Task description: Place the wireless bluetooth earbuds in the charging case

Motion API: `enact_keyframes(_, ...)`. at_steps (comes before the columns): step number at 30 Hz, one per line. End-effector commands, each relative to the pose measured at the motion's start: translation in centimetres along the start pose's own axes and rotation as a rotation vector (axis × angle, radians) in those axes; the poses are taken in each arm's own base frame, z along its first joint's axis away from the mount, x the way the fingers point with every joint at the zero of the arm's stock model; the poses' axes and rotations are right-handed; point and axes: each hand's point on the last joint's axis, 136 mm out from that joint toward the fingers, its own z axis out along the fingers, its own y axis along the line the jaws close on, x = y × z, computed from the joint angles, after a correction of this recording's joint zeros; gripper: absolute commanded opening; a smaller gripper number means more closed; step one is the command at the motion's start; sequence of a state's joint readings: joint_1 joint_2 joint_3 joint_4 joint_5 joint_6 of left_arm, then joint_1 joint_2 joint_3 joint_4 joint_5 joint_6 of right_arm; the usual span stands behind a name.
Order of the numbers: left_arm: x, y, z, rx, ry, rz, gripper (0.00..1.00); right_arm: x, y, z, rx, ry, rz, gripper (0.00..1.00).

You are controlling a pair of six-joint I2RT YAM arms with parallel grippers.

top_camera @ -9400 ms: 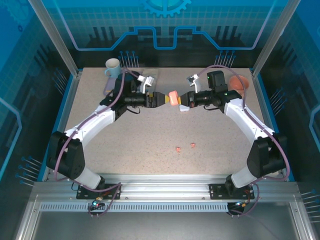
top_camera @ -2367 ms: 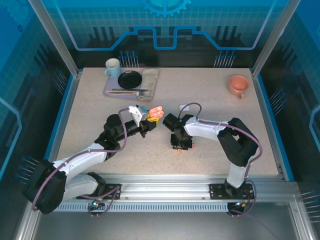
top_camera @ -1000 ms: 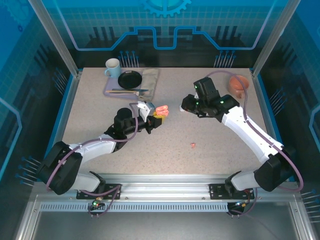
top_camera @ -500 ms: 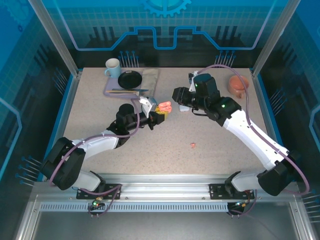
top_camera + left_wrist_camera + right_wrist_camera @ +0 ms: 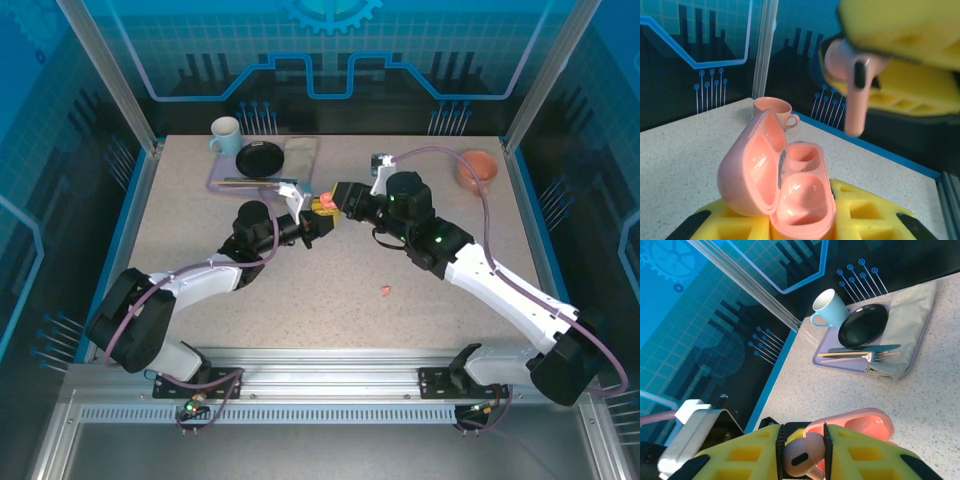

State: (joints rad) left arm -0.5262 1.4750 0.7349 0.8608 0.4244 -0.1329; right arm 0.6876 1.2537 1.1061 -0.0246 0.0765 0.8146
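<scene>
The salmon-pink charging case (image 5: pixel 785 190) stands open, lid tipped left, both wells bare; my left gripper (image 5: pixel 800 220) is shut on its base. From above, the case (image 5: pixel 326 204) sits between the two grippers mid-table. My right gripper (image 5: pixel 801 450) is shut on a pink earbud (image 5: pixel 801 456), stem pointing down, just above the open case (image 5: pixel 860 425). In the left wrist view that earbud (image 5: pixel 855 90) hangs over the case's right side. My left gripper (image 5: pixel 316 220) and right gripper (image 5: pixel 342 197) nearly touch. A second pink earbud (image 5: pixel 386 290) lies loose on the table.
At the back left a purple tray (image 5: pixel 222 180) carries a black plate (image 5: pixel 260 158), cutlery and a grey napkin (image 5: pixel 300 155), with a light blue mug (image 5: pixel 225 133) beside it. A salmon cup (image 5: pixel 478 168) stands at the back right. Blue rails edge the table.
My right gripper has swung left and up with the earbud, closing on the open case. My left gripper has shifted the case slightly back and right to meet it.
</scene>
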Motion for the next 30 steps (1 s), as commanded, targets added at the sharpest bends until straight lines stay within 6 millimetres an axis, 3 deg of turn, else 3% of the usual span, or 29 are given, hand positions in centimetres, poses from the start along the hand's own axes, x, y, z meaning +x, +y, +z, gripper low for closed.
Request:
enact_keyframes(1, -2.5, -0.9, 0.8, 0.032, -0.068, 0.035, 0.0, -1.8, 1.8, -0.7, -0.061, -0.104, 0.003, 0.27)
enact_keyframes(30, -3.0, -1.4, 1.1, 0.043, -0.07, 0.059, 0.0, 1.0, 0.2, 0.9, -0.033, -0.075, 0.031, 0.26)
